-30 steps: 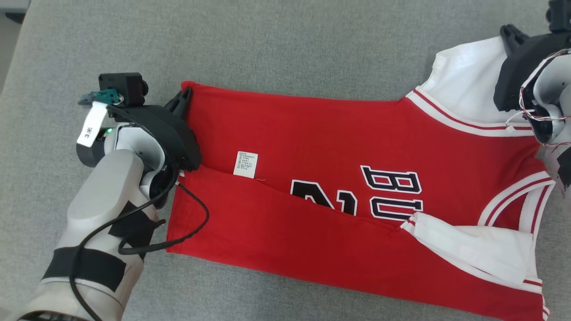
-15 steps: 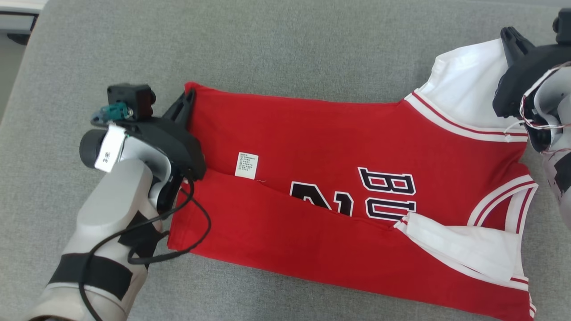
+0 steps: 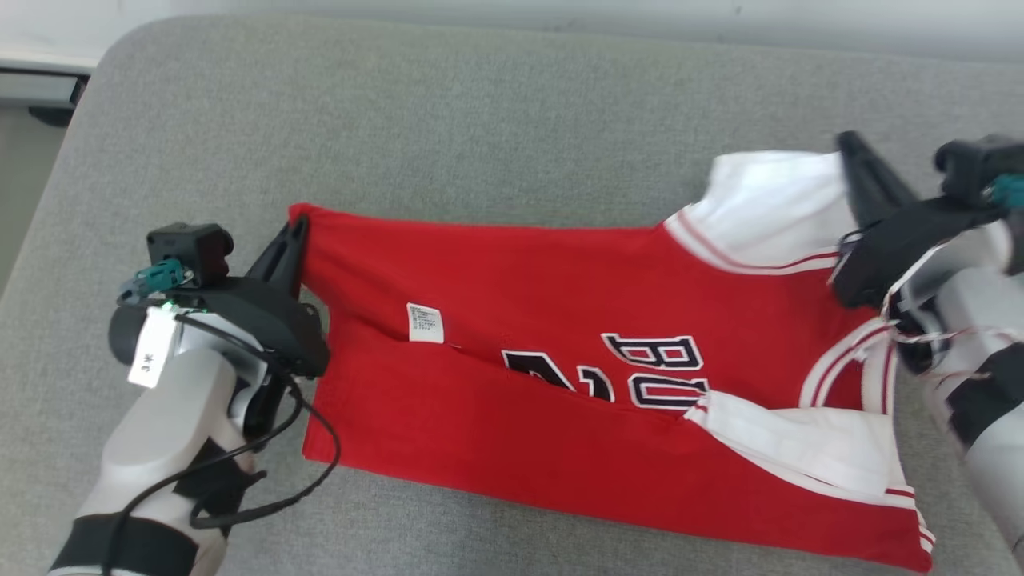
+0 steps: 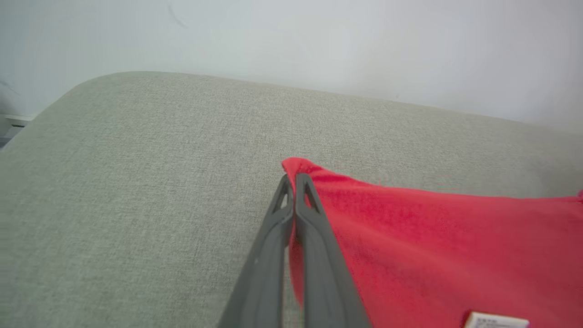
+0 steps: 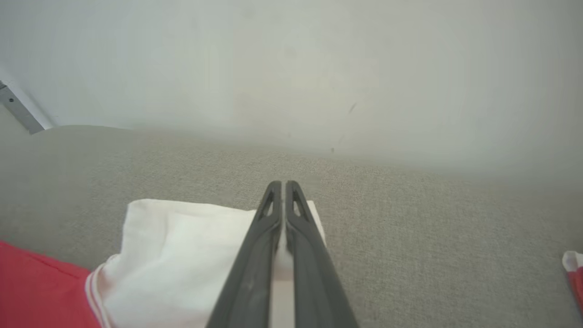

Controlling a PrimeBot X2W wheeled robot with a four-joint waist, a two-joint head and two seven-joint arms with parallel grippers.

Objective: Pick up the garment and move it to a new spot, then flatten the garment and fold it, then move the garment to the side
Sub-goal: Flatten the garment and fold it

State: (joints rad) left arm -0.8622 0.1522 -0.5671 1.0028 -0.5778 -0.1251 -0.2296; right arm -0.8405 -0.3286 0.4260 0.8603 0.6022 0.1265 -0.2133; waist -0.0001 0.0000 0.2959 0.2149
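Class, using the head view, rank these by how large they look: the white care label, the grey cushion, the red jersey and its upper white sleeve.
Largest to smallest:
1. grey cushion
2. red jersey
3. upper white sleeve
4. white care label
All lie on the same surface, so nearness to the camera hardly affects this order.

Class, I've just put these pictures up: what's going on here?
A two-armed robot is handling a red jersey on a grey cushion. Its left gripper is shut on the jersey's far left corner; its right gripper is shut on the white sleeve at the other end. The jersey's near long edge is already folded over the middle, partly covering the lettering.
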